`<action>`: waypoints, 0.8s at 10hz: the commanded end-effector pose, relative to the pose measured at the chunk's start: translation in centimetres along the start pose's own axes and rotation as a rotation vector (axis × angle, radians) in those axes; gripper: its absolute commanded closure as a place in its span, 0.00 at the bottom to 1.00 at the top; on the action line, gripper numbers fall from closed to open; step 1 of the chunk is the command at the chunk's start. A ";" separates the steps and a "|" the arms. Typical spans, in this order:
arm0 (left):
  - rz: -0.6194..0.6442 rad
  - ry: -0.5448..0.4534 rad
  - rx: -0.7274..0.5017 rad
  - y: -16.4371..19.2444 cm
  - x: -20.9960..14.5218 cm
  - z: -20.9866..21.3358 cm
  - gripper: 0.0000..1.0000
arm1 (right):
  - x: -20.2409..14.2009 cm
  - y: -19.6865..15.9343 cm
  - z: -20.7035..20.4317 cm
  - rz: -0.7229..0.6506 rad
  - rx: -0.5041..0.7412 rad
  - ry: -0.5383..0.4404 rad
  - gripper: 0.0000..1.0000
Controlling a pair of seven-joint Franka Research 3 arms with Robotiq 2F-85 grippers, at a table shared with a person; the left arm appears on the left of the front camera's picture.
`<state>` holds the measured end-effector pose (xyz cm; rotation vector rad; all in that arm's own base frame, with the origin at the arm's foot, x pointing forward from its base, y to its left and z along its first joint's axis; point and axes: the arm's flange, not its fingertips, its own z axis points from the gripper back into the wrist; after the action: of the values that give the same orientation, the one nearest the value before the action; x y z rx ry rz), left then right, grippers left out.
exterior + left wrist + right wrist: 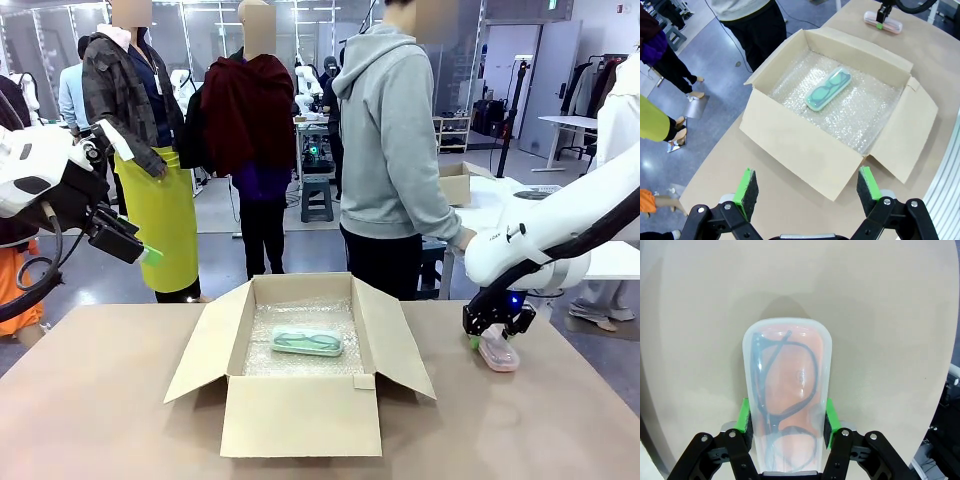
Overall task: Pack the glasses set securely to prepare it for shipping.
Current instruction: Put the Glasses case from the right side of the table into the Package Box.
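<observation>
Tan table [100, 400] carries the pinkish case [787, 365] — pinched between the jaws of the right gripper [786, 414]. Left gripper [807, 187] jaws spread wide — the mint-green case [828, 89] lies well ahead of them, inside the box [805, 155].

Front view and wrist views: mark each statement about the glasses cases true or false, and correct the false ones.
1. The mint-green case lies inside the cardboard box. True.
2. The pinkish case lies in the box too. False: it lies on the table, on the robot's right of the box.
3. The right gripper has its pads against the pinkish case's long sides. True.
4. The left gripper holds bubble wrap. False: it is open and empty; the bubble wrap lines the box's floor.
5. The box's flaps are folded shut. False: they stand open.
</observation>
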<state>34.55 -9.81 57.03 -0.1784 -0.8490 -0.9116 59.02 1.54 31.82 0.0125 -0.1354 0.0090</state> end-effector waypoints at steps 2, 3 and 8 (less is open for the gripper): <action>-0.005 -0.003 0.005 0.1 0.0 0.1 0.00 | -0.2 -0.3 4.5 0.032 0.016 -0.073 0.75; -0.005 -0.003 0.005 0.1 0.0 0.1 0.00 | -0.5 -0.4 6.8 0.044 0.038 -0.104 0.75; -0.005 -0.003 0.005 0.1 0.0 0.1 0.00 | -2.1 3.8 12.9 0.375 0.168 -0.114 0.75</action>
<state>34.54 -9.80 57.04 -0.1784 -0.8494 -0.9116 56.23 4.74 44.09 0.1202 -0.2626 0.2750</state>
